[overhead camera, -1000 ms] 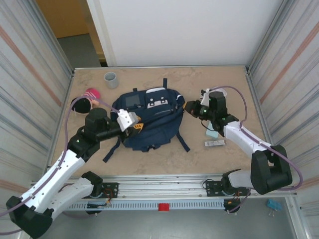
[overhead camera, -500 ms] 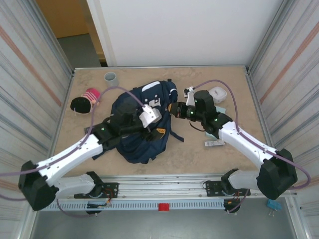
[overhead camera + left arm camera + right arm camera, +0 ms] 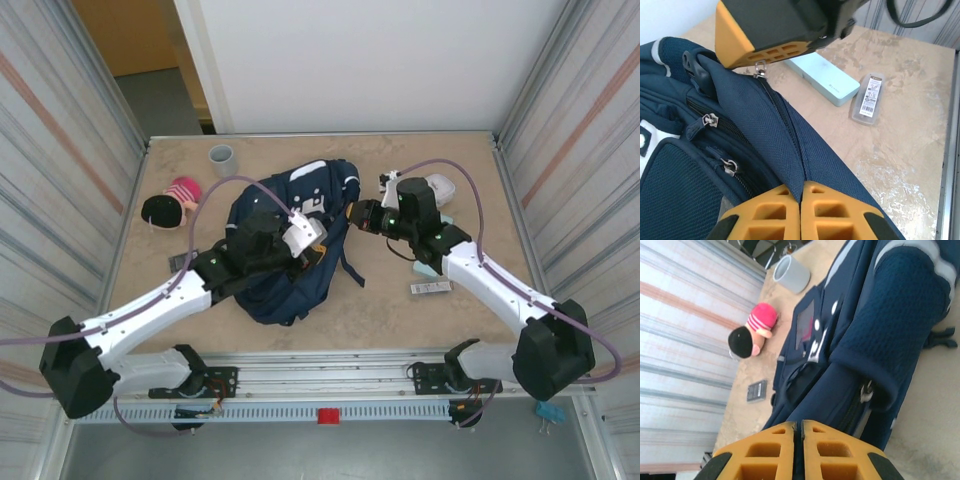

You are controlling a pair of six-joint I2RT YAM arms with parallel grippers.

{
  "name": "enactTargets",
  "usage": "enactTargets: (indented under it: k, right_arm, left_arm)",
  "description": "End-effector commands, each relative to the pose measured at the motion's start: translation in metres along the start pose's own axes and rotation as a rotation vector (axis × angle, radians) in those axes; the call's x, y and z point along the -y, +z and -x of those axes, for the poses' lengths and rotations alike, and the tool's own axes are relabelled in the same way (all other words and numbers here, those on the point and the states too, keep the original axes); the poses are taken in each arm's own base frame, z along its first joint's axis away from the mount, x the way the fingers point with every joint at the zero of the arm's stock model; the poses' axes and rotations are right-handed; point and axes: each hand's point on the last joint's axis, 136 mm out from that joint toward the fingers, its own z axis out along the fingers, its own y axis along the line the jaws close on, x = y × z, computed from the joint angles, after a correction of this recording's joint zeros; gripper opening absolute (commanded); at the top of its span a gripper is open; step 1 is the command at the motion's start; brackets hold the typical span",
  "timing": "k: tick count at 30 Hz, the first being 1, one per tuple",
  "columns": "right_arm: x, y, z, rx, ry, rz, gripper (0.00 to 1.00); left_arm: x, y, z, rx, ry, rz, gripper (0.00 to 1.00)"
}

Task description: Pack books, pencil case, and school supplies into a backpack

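Left gripper (image 3: 801,192): mine, pinched tight on a fold of the backpack (image 3: 280,295), mid-bench (image 3: 300,150). My right gripper (image 3: 798,427) was clamped on its fabric by the zipper. Small dark card-like object lay flat near the left edge.

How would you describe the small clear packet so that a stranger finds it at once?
Find the navy backpack, then look at the table on its right. Beside the pale teal case lies the packet: smaller, transparent, with a barcode label.
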Motion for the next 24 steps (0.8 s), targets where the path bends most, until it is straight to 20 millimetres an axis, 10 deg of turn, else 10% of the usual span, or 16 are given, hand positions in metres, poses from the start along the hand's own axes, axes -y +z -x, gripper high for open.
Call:
enactTargets:
  k: [1, 9, 12, 16, 24]
  right_arm:
    - [0.055, 0.004, 0.05, 0.195, 0.08, -0.131, 0.0]
    - [0.049, 0.007, 0.06, 0.207, 0.051, -0.091, 0.07]
    - [0.042, 0.0, 0.058, 0.188, 0.023, -0.082, 0.32]
    - [0.033, -0.02, 0.051, 0.149, -0.023, -0.108, 0.6]
    - [0.041, -0.053, 0.015, 0.041, -0.062, -0.17, 0.64]
  left_arm:
    - [0.015, -0.022, 0.014, 0.079, 0.036, -0.067, 0.0]
    - [0.011, -0.016, 0.008, 0.043, 0.019, -0.051, 0.0]
    - [0.003, -0.014, 0.009, 0.038, 0.009, -0.005, 0.0]
    - [-0.011, -0.02, 0.01, 0.02, 0.022, 0.07, 0.54]
    - [-0.031, -0.041, -0.046, -0.196, 0.162, 0.067, 0.74]
